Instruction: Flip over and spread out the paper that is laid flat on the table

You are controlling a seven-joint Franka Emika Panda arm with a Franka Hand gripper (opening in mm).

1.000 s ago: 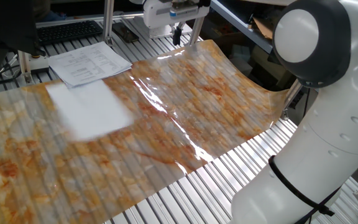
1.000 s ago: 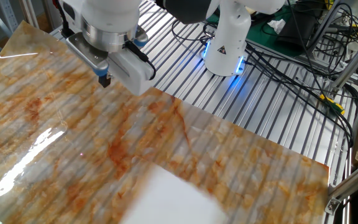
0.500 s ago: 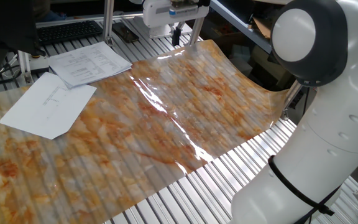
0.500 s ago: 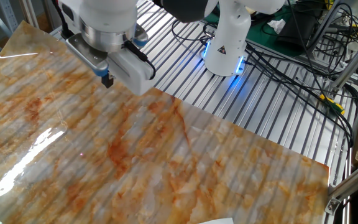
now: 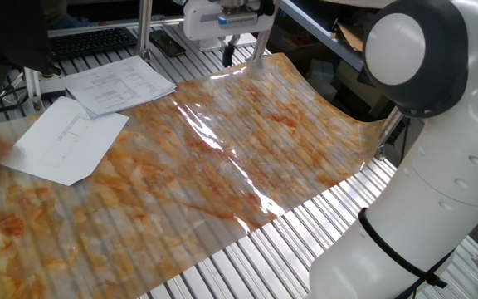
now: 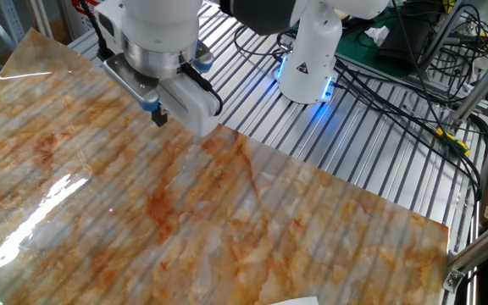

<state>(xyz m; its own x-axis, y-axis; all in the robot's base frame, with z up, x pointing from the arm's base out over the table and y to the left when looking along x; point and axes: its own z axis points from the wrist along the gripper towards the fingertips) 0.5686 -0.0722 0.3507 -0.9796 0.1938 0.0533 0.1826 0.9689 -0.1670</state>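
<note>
From one fixed view, my gripper [image 5: 226, 55] hangs at the top centre of the frame, over the far edge of the table [image 5: 322, 224], well apart from anything I am meant to handle. I hold nothing; only one dark fingertip shows clearly, so I cannot tell how wide my jaws stand. The paper [image 5: 65, 139] lies at the left of the frame on the marbled cover, flat, turned at a slant. Its upper corner touches or slips just under the stack of printed pages [image 5: 119, 83] beside it; I cannot tell which. The sheet is white with a few faint lines of print on the face turned up. I judge it needs a lifted edge before any flip, since it lies flush against the glossy cover. A blur crosses the far left edge; I cannot say what it is.

From the other fixed view, my gripper [image 6: 160, 117] sits in the upper left, above the cover, empty, jaws again unclear. Only a sliver of the paper [image 6: 291, 301] peeks in at the bottom edge.
</note>
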